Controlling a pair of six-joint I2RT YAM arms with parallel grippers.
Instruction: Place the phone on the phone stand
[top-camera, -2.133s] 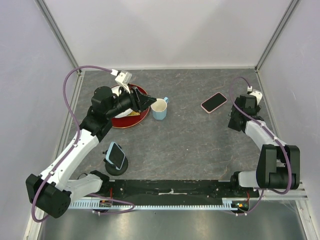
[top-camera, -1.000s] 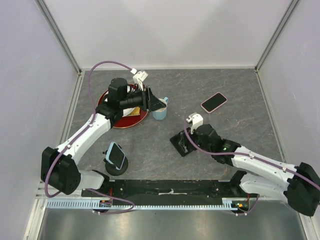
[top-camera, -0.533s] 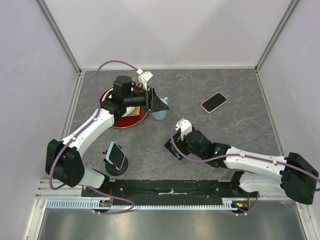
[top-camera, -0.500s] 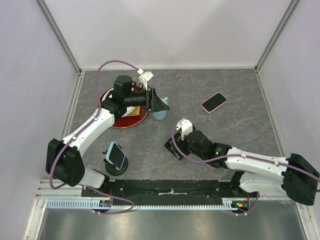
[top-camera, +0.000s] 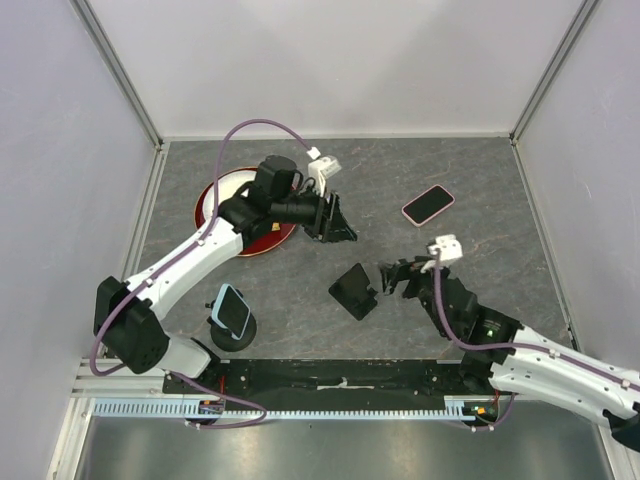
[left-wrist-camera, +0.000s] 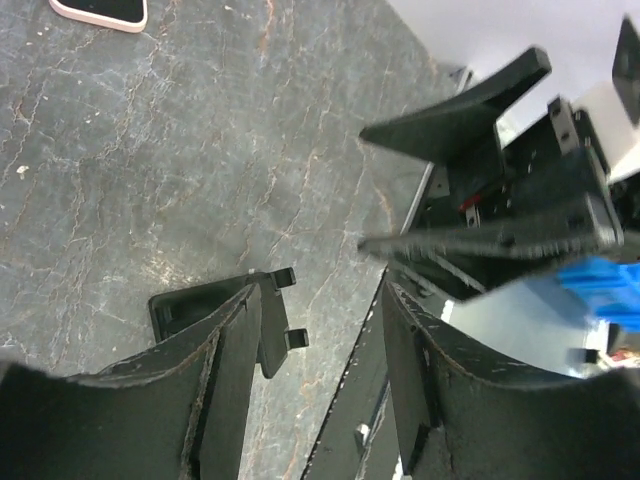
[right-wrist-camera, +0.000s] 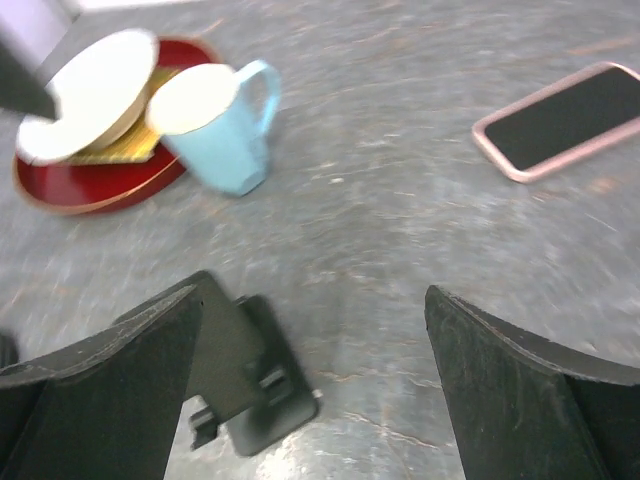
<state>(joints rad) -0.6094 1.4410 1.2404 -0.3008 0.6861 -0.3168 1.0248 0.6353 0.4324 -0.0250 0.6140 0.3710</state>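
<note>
The phone (top-camera: 428, 204), black screen in a pink case, lies flat at the back right; it shows in the right wrist view (right-wrist-camera: 566, 120) and at the left wrist view's top edge (left-wrist-camera: 100, 9). The black phone stand (top-camera: 353, 290) stands mid-table, also seen in the wrist views (left-wrist-camera: 205, 309) (right-wrist-camera: 246, 375). My left gripper (top-camera: 342, 229) is open and empty, above the table behind the stand (left-wrist-camera: 320, 335). My right gripper (top-camera: 392, 278) is open wide and empty, just right of the stand (right-wrist-camera: 315, 345).
A light blue mug (right-wrist-camera: 215, 130) stands beside a red plate (top-camera: 211, 200) holding a white bowl (right-wrist-camera: 85, 95); my left arm covers the mug from above. A second phone on a round stand (top-camera: 232, 312) sits front left. Walls enclose the table.
My right gripper has let go of the phone stand and pulled back to the right. My left gripper has swung right and forward, over the mug, toward the stand.
</note>
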